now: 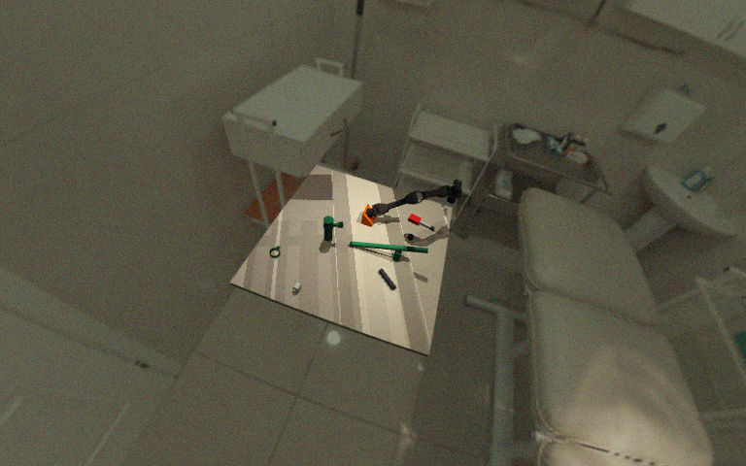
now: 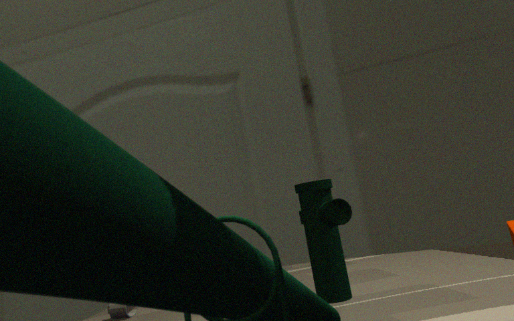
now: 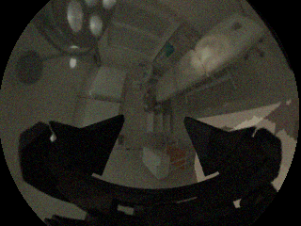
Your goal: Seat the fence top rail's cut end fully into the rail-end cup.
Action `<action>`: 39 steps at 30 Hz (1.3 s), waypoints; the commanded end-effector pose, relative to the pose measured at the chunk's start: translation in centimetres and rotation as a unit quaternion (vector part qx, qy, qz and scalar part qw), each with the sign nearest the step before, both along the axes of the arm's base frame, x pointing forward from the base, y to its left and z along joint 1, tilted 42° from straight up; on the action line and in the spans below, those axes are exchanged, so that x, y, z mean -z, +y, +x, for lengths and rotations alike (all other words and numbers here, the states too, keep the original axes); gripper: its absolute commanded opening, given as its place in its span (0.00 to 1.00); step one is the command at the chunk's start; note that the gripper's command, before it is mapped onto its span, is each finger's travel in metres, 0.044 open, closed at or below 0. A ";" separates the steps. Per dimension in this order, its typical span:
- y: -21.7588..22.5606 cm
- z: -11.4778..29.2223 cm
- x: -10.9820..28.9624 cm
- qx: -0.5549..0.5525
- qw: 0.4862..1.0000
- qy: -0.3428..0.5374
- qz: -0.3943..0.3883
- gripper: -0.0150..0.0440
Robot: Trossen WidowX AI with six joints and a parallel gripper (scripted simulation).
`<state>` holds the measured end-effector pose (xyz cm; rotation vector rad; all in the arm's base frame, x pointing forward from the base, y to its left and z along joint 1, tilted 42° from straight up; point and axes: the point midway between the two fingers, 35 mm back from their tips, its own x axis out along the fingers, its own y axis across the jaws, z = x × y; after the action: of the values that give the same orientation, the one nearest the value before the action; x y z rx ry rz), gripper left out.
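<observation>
The green big post (image 1: 328,231) (image 2: 326,257) stands upright on the table (image 1: 308,307), with its rail-end cup (image 1: 338,223) (image 2: 338,212) hanging on a band close under the post cap. The green top rail (image 1: 388,247) (image 2: 87,219) lies through the loop cap (image 1: 396,254) (image 2: 270,242). Its left end (image 1: 352,244) stops short of the cup, with a gap between them. My gripper (image 1: 457,190) (image 3: 154,119) is open and empty. It is held high at the table's far right edge, well away from the rail.
The arm's orange base (image 1: 367,216) (image 2: 510,228) sits at the back of the table. A red-headed tool (image 1: 416,218), a black cylinder (image 1: 387,278), a green ring (image 1: 275,249) and a small white piece (image 1: 296,285) lie around. A white shelf cart (image 1: 445,146) stands behind the gripper.
</observation>
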<state>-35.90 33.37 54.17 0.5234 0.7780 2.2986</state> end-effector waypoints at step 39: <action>1.2 50.7 0.7 0.510 0.662 -0.538 0.114 1.00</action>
<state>12.18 36.86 53.40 -0.2400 -0.3399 1.2837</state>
